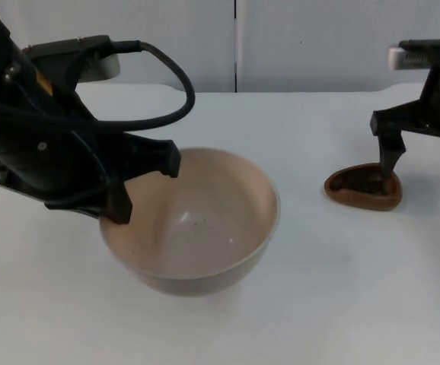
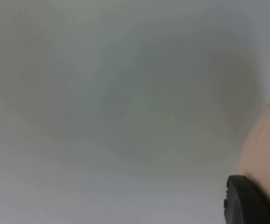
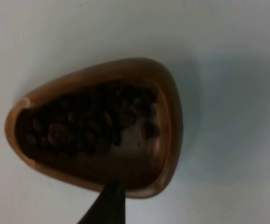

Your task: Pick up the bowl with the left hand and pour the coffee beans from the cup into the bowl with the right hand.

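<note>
The beige bowl (image 1: 197,228) is in the middle of the top view, empty apart from a few dark specks. My left gripper (image 1: 145,184) is shut on its left rim, one finger (image 1: 168,160) inside and one (image 1: 118,205) outside. The left wrist view has the bowl's outer wall (image 2: 266,149) against a black fingertip (image 2: 247,203), with the table well below it. The brown cup (image 1: 363,188) stands on the table at the right with coffee beans (image 3: 86,123) in it. My right gripper (image 1: 390,173) is open, closing on the cup's right rim (image 3: 139,184).
White table top (image 1: 326,289) all around, ending at the grey partition wall (image 1: 311,38) behind. About a hand's width of bare table separates the bowl from the cup.
</note>
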